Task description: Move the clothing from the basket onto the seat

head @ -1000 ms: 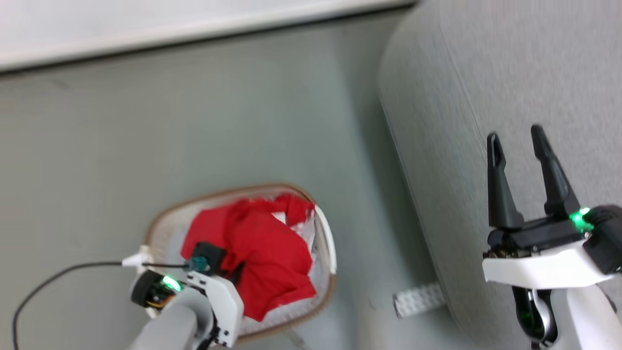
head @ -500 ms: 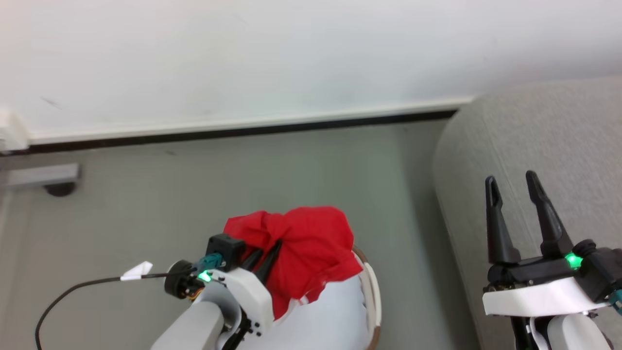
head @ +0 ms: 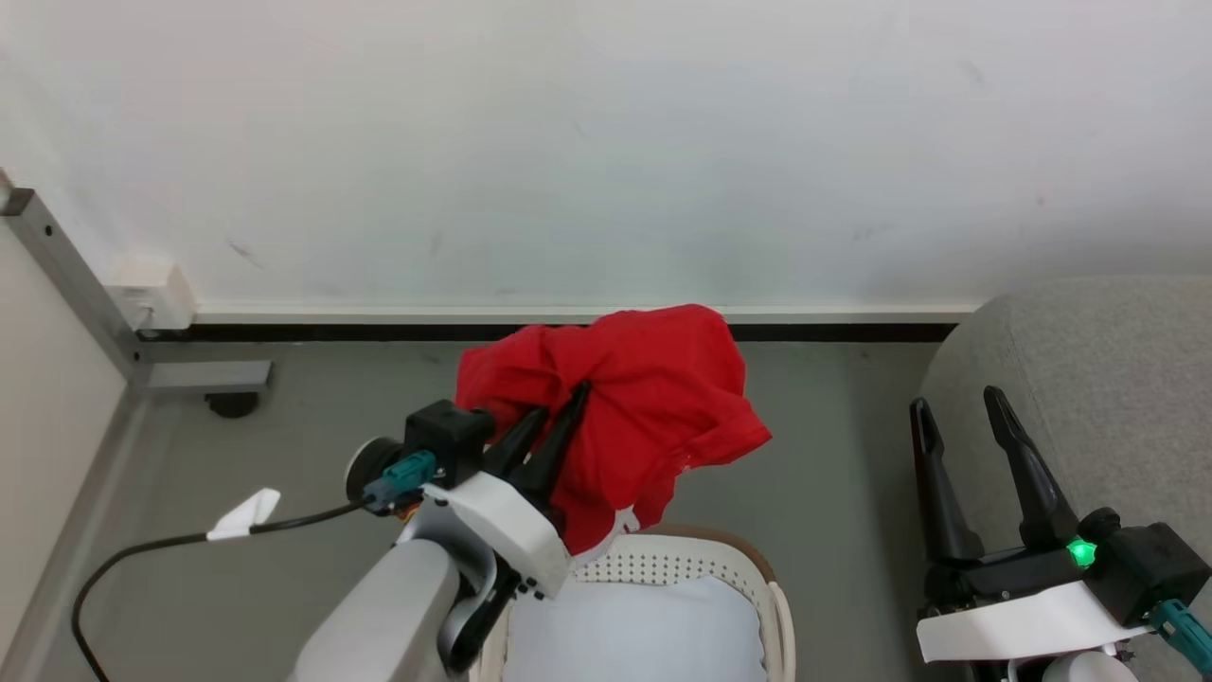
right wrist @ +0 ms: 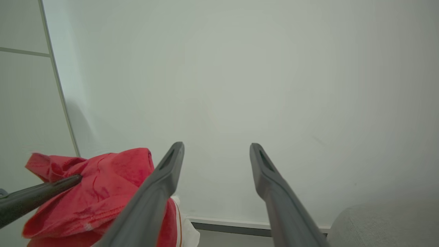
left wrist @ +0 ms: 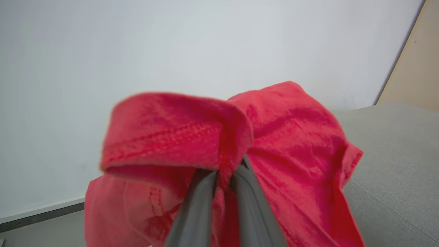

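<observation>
Our left gripper (head: 565, 400) has its fingers clamped together on the red garment (head: 653, 388), which hangs bunched in the air above the laundry basket (head: 663, 568). Our right gripper (head: 956, 401) holds its fingers apart near the grey sofa (head: 1089, 350), well apart from the garment.

Bare floor (head: 843, 455) lies open between the basket (head: 663, 568) and the sofa (head: 1089, 360); the right gripper (head: 954, 400), jaws spread and empty, stands at that gap's near end beside the sofa's edge. The clothing (head: 653, 398), pinched in the left gripper (head: 565, 398), hangs above the basket's far rim, well apart from the sofa. The wall (head: 606, 142) closes the far side, and a metal foot (head: 204, 377) stands at its base on the left.
</observation>
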You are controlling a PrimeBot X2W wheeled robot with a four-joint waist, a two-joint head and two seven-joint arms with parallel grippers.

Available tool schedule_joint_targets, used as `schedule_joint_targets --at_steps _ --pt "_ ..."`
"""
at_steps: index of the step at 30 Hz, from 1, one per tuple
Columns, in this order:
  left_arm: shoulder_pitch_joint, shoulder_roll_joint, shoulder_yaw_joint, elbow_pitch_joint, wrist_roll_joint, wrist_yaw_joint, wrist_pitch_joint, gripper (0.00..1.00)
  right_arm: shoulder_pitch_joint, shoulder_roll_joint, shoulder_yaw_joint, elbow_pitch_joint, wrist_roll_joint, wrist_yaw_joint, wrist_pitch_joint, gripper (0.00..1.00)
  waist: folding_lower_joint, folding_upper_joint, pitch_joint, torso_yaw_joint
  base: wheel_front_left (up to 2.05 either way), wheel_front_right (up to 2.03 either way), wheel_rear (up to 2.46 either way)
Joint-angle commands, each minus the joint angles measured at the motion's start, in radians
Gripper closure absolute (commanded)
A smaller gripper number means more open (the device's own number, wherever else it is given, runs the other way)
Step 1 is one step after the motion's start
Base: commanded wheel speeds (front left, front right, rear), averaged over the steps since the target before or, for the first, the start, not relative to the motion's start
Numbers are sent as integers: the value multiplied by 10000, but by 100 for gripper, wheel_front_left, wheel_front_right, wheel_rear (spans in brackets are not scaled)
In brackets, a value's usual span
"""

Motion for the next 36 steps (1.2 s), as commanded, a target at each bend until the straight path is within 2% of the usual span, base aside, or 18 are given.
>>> schedule_joint_targets --at_steps 1,12,20,27,36 --pt "-7 82 20 -112 155 -12 -18 100 158 -36 -4 18 113 -21 1 0 2 0 -83 82 0 0 0" --pt "-67 442 67 -1810 88 267 481 100 264 -36 400 69 201 -21 1 0 2 0 -170 107 0 0 0" --pt "137 516 10 -2462 -41 455 756 100 242 -35 538 163 62 -21 1 0 2 0 -75 102 0 0 0" --pt "222 400 -199 -2801 -55 490 832 100 101 -36 971 584 -135 -21 1 0 2 0 22 195 0 0 0" --pt "373 -24 -825 -3027 1 406 896 100 -500 -36 2060 2065 -588 -21 1 0 2 0 116 711 0 0 0"
